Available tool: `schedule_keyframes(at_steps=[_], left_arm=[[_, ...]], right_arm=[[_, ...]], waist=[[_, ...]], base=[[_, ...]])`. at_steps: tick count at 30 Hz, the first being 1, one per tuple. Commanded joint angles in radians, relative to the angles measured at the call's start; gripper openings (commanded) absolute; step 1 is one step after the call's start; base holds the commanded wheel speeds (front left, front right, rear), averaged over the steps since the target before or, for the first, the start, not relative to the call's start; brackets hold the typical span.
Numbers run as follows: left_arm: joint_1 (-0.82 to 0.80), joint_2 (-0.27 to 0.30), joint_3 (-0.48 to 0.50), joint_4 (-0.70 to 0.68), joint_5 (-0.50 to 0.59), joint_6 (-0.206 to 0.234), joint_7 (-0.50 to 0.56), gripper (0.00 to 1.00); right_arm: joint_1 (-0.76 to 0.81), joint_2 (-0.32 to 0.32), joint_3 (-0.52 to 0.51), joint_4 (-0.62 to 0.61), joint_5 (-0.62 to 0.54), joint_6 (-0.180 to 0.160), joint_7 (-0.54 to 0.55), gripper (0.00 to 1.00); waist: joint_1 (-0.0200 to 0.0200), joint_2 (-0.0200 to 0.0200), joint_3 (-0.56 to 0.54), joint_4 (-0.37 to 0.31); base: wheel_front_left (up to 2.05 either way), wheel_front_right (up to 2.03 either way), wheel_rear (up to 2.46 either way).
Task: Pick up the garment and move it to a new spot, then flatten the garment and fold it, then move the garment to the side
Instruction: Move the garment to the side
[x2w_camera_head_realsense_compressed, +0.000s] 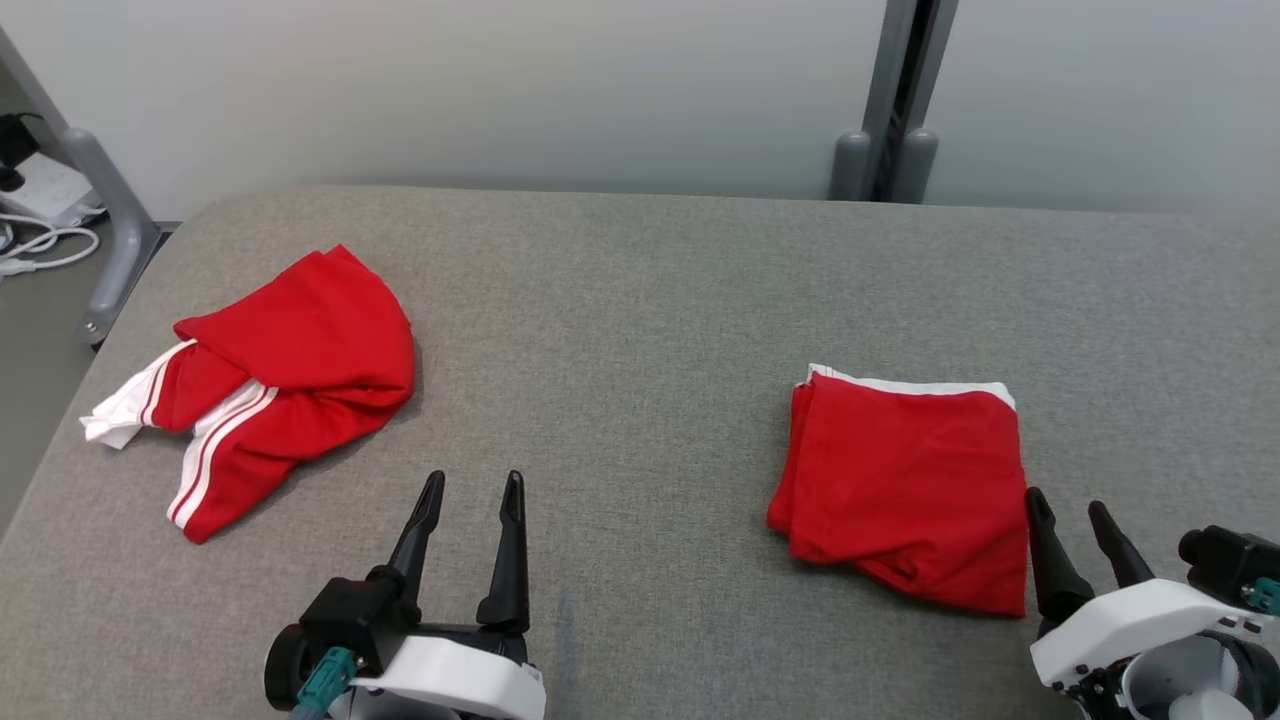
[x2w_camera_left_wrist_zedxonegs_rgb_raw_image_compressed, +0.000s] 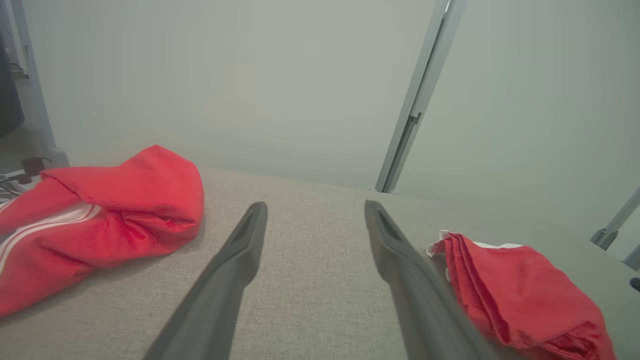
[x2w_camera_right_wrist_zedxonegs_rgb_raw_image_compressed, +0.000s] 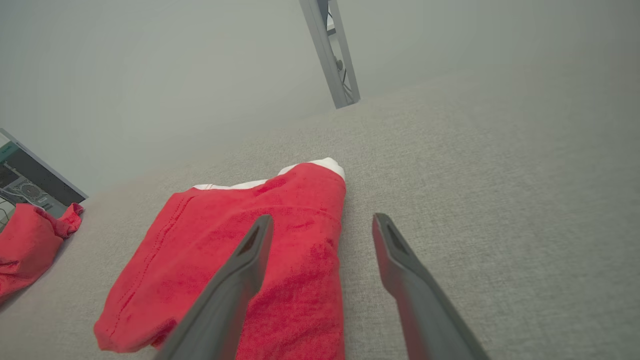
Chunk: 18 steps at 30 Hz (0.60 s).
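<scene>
Two red garments lie on the grey table (x2w_camera_head_realsense_compressed: 640, 300). A crumpled red garment with white stripes (x2w_camera_head_realsense_compressed: 275, 380) rests at the left, also in the left wrist view (x2w_camera_left_wrist_zedxonegs_rgb_raw_image_compressed: 95, 215). A folded red garment with a white edge (x2w_camera_head_realsense_compressed: 905, 485) lies at the right, under my right gripper's left finger in the right wrist view (x2w_camera_right_wrist_zedxonegs_rgb_raw_image_compressed: 235, 260). My left gripper (x2w_camera_head_realsense_compressed: 472, 483) stands open near the front edge, between the two garments, with nothing in it (x2w_camera_left_wrist_zedxonegs_rgb_raw_image_compressed: 315, 207). My right gripper (x2w_camera_head_realsense_compressed: 1068, 505) is open and empty just right of the folded garment (x2w_camera_right_wrist_zedxonegs_rgb_raw_image_compressed: 322, 220).
A grey metal post (x2w_camera_head_realsense_compressed: 890, 110) rises behind the table's far edge against a pale wall. A table leg (x2w_camera_head_realsense_compressed: 110, 210) and white cables (x2w_camera_head_realsense_compressed: 40, 245) sit on the floor at the far left. Bare grey cloth stretches between the two garments.
</scene>
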Motion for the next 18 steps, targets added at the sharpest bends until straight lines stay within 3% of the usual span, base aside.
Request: schedule_keyframes(at_steps=[1, 11, 18], left_arm=[[-0.015, 0.004, -0.002, 0.003, 0.006, -0.003, -0.001, 1.00], [-0.052, 0.004, -0.028, 0.007, 0.005, -0.007, -0.001, 1.00], [-0.057, 0.004, -0.031, 0.013, 0.009, 0.000, -0.001, 1.00]], right_arm=[[-0.011, -0.005, 0.003, 0.007, 0.013, 0.000, 0.006, 1.00], [-0.118, -0.029, 0.015, 0.146, 0.182, 0.000, 0.052, 1.00], [-0.165, -0.042, -0.009, 0.254, 0.134, 0.000, 0.010, 1.00]], waist=[[0.0000, 0.0000, 0.020, 0.020], [0.0000, 0.0000, 0.076, 0.084], [0.0000, 0.0000, 0.075, 0.097]], base=[[0.00, 0.00, 0.00], [0.00, 0.00, 0.00], [0.00, 0.00, 0.00]])
